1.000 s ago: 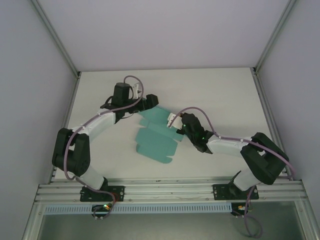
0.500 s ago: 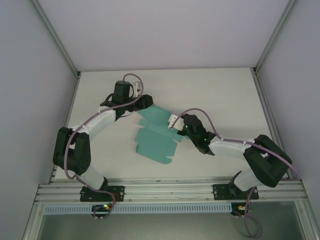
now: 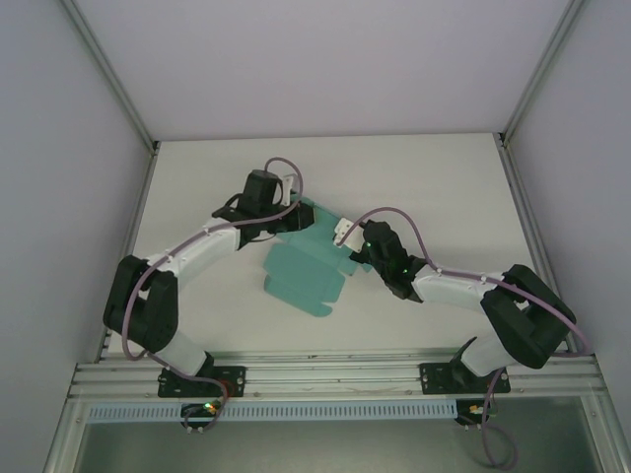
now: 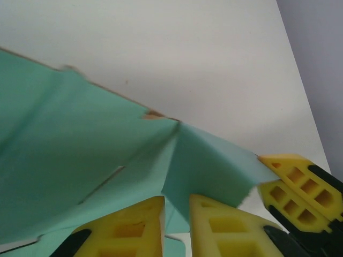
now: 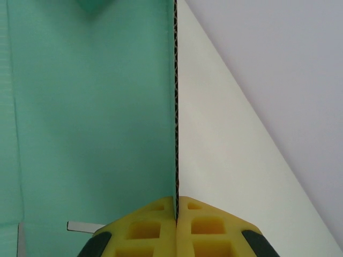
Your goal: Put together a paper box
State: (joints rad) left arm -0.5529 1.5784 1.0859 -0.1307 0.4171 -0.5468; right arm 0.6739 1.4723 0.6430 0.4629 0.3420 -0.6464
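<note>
The paper box (image 3: 301, 278) is a flat teal die-cut sheet lying mid-table, with its far right flap raised. My left gripper (image 3: 296, 219) reaches over that flap from the far left. In the left wrist view the sheet (image 4: 80, 160) spreads out to the left. The raised flap runs down into the narrow gap of the left gripper (image 4: 177, 199) and leans on the right finger. The jaws stand a little apart. My right gripper (image 3: 345, 242) is shut on the flap's edge (image 5: 91, 107). The card stands edge-on between the pads of the right gripper (image 5: 176, 199), whose yellow fingertips (image 4: 292, 182) pinch the flap's corner.
The white table (image 3: 424, 187) is walled by pale panels on the left, back and right. An aluminium rail (image 3: 335, 374) carrying both arm bases runs along the near edge. Both arms bend inward toward the sheet.
My left gripper has swung right onto the far flap, and its jaws have closed from wide to a narrow gap. The sheet has shifted slightly left. The right gripper has stayed shut.
</note>
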